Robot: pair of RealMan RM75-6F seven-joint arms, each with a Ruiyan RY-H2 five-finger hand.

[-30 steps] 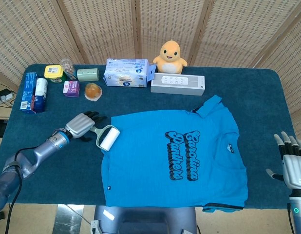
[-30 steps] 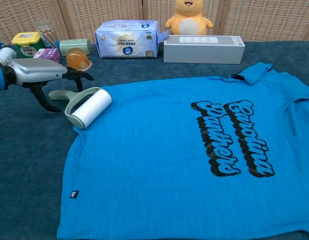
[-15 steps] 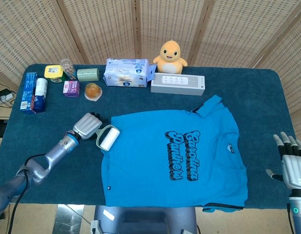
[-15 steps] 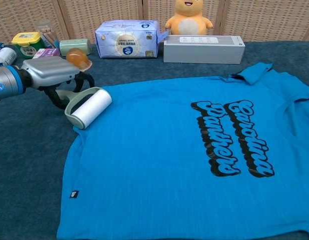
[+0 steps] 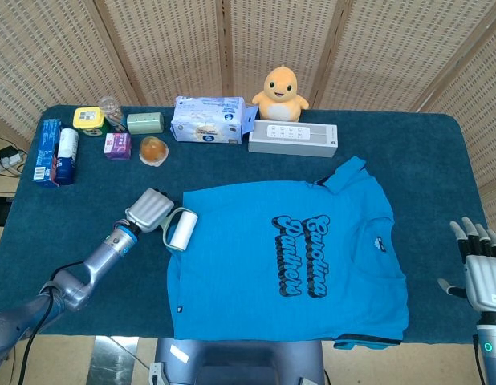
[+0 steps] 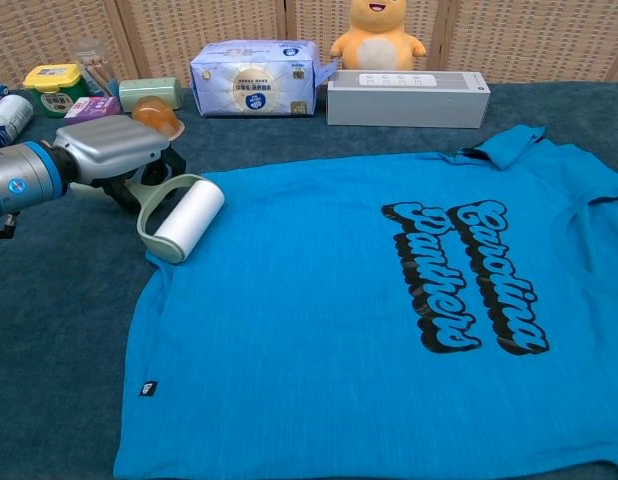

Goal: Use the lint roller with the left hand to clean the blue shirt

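Note:
The blue shirt (image 5: 288,257) (image 6: 369,300) lies flat on the dark blue table, its black lettering facing up. At the shirt's upper left corner rests the lint roller (image 5: 181,229) (image 6: 186,218), a white roll in a pale green frame. My left hand (image 5: 149,210) (image 6: 109,150) sits over the roller's handle, and its fingers curl around that handle. Beyond the table's right edge, my right hand (image 5: 478,261) stays empty with fingers spread; only the head view shows it.
Along the back stand a tissue pack (image 5: 208,120) (image 6: 254,78), a grey box (image 5: 292,139), a yellow plush chick (image 5: 281,90), an orange jelly cup (image 5: 153,150) and small boxes and jars (image 5: 111,128). A blue box and a tube (image 5: 55,152) lie far left.
My left hand has moved right onto the roller's handle and its fingers have curled around it. The roller has turned slightly. The right hand has stayed put.

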